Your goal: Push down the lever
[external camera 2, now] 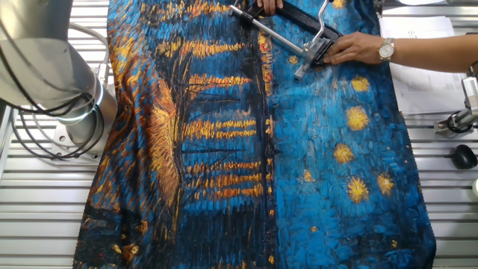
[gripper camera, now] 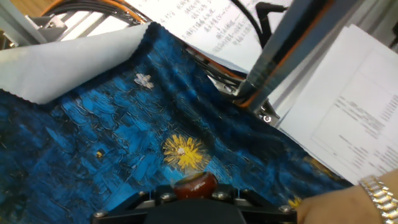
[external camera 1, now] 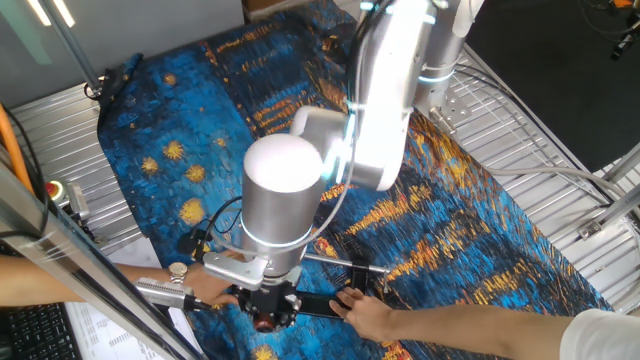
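The lever's reddish-brown knob (gripper camera: 194, 185) sits right at my fingertips at the bottom of the hand view. In one fixed view the knob (external camera 1: 265, 321) shows just below my gripper (external camera 1: 266, 306), at the table's near edge. My gripper (gripper camera: 191, 199) looks shut, with its tip against the knob. The lever's thin arm and bracket are hidden under my hand. The black clamp frame (external camera 1: 322, 300) and the long silver rod (external camera 1: 335, 263) lie beside it on the blue painted cloth (external camera 1: 200, 130). In the other fixed view the rod (external camera 2: 272, 28) shows at the top edge; my gripper is out of view there.
A person's hands hold the clamp on both sides (external camera 1: 372, 316) (external camera 1: 208, 290); the hand wearing a watch (external camera 2: 358, 48) also shows in the hand view (gripper camera: 373, 194). Printed papers (gripper camera: 348, 118), black cables (external camera 1: 215, 225), a red button (external camera 1: 55, 190) and a black mouse (external camera 2: 464, 155) lie around the cloth.
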Robot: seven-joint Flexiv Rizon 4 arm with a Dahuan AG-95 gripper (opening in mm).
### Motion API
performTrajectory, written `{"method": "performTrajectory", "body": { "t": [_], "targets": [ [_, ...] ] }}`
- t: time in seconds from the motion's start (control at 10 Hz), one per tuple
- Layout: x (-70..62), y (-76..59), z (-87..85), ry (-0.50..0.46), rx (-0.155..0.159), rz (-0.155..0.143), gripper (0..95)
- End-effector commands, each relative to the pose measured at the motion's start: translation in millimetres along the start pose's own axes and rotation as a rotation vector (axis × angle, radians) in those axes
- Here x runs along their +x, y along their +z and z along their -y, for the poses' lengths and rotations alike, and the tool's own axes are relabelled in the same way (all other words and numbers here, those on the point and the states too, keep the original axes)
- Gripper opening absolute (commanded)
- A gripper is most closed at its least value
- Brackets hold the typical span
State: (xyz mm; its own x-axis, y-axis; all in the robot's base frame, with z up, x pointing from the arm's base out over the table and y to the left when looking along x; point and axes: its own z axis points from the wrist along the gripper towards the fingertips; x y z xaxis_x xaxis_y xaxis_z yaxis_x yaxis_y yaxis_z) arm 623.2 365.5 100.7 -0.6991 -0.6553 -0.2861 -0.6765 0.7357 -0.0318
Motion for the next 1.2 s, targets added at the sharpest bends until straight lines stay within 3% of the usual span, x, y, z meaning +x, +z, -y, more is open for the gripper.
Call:
{"method": "performTrajectory", "body": {
  "t": [0.1,0.2,0.5,0.7,0.9,1.1,1.2],
  "targets": [
    [6.1,-0.8,1.5,0.014,-0.060,0.046,0.0],
    [5.3,-1.2,1.6,0.006,-0.099,0.088,0.0],
    [5.0,-1.4,1.6,-0.007,-0.100,0.093,0.0],
    [5.0,-1.4,1.6,-0.019,-0.083,0.095,0.0],
    [5.0,-1.4,1.6,-0.043,-0.063,0.068,0.0],
    [5.0,-1.4,1.6,-0.105,-0.040,0.012,0.0],
    [5.0,-1.4,1.6,-0.120,-0.055,0.009,0.0]
  ]
}}
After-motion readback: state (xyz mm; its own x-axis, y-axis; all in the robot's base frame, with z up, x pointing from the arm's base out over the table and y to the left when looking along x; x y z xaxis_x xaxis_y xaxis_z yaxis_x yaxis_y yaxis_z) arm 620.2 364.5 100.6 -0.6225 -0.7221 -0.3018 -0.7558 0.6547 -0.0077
